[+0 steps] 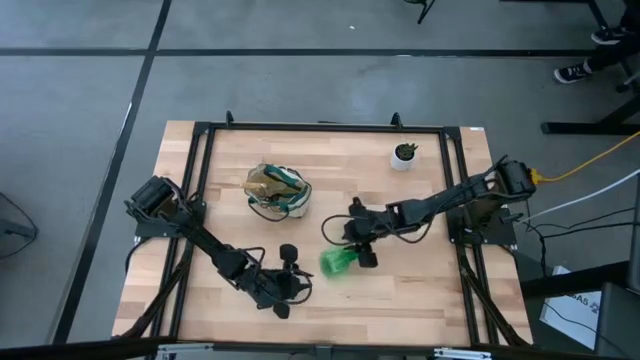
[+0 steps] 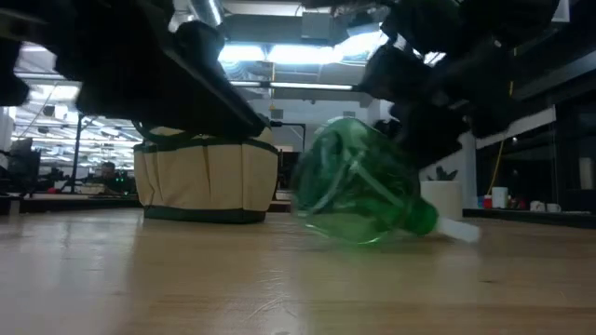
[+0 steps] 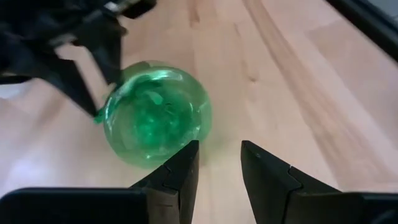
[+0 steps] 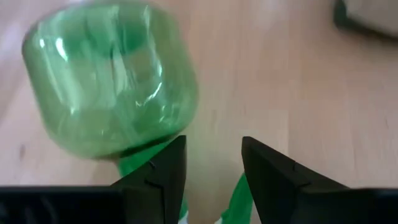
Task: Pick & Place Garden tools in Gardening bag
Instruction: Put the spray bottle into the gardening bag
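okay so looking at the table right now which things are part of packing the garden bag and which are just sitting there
Part of the job:
- green spray bottle, held in the right gripper
- gardening bag, tools already showing inside
- right gripper, at the bottle's neck end
- left gripper, open beside the bottle

Just sitting there:
- potted plant, near the table's far edge

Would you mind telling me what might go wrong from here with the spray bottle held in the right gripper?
1. The round, translucent green plastic spray bottle is held tilted over the wooden table; a nudge could knock it loose.
2. The right gripper is closed around the bottle's neck; an off-centre grip might let it slip.
3. The left gripper waits open near the bottle's base, so the arms could collide.
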Robot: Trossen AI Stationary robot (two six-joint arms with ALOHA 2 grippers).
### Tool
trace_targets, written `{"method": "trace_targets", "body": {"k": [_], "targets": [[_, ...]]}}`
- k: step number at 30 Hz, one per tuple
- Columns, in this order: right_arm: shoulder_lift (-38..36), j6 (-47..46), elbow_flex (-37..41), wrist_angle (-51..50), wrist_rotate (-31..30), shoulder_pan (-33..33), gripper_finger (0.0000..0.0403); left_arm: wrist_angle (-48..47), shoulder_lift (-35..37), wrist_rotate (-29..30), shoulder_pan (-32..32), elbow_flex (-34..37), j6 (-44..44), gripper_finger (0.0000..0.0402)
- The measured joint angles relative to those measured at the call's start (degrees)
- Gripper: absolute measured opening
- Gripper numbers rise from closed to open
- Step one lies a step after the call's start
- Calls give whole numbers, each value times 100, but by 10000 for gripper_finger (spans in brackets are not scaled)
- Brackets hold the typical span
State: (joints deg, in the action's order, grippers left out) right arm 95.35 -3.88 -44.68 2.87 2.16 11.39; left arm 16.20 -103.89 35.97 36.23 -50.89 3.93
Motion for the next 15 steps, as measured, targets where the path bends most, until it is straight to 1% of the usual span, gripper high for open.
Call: {"method": "trace_targets", "body": {"k": [3, 8, 11, 13, 15], "targets": [[293, -105, -197, 533, 1, 47, 158, -15, 0, -272, 0, 0, 192, 115], [838, -318, -814, 825, 83, 107, 158, -12, 0, -715, 11, 0, 438, 114], [1146, -320, -1337, 793, 591, 114, 158, 15, 0, -1023, 35, 0, 557, 115], [1193, -317, -1691, 398, 1164, 114, 158, 41, 0, -1187, 79, 0, 585, 116], [1137, -274, -2075, -302, 1674, 114, 158, 39, 0, -1291, 146, 0, 585, 115]]}}
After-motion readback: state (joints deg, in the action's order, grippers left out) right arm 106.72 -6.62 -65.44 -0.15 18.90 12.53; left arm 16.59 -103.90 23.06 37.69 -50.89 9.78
